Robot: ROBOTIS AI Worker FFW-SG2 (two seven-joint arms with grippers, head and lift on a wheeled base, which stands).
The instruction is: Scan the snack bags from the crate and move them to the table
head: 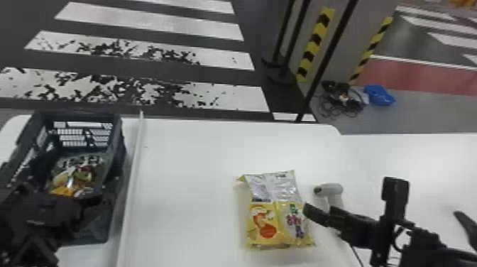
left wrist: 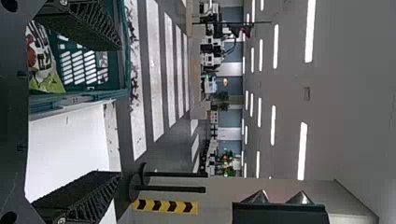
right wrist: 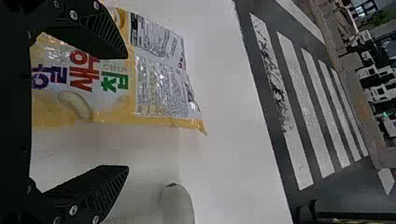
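The right gripper (right wrist: 126, 112) is holding its fingers well apart, clasping nothing, one finger hovering near the yellow snack bag (head: 280, 216), lying right of centre, low in the head view. Beside it the scanner (head: 328, 190) is lying on the table (head: 191, 159); taking it probably calls for centring on the handle, clear of the bag. The left gripper (left wrist: 119, 110), spread and empty, is waiting by the crate (head: 120, 145), lower left, where snack packets (head: 76, 177) are lying.

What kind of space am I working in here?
Probably a large indoor demo or test hall: a floor with painted crosswalk stripes, yellow-and-black hazard tape on a wall, and rows of ceiling strip lights.
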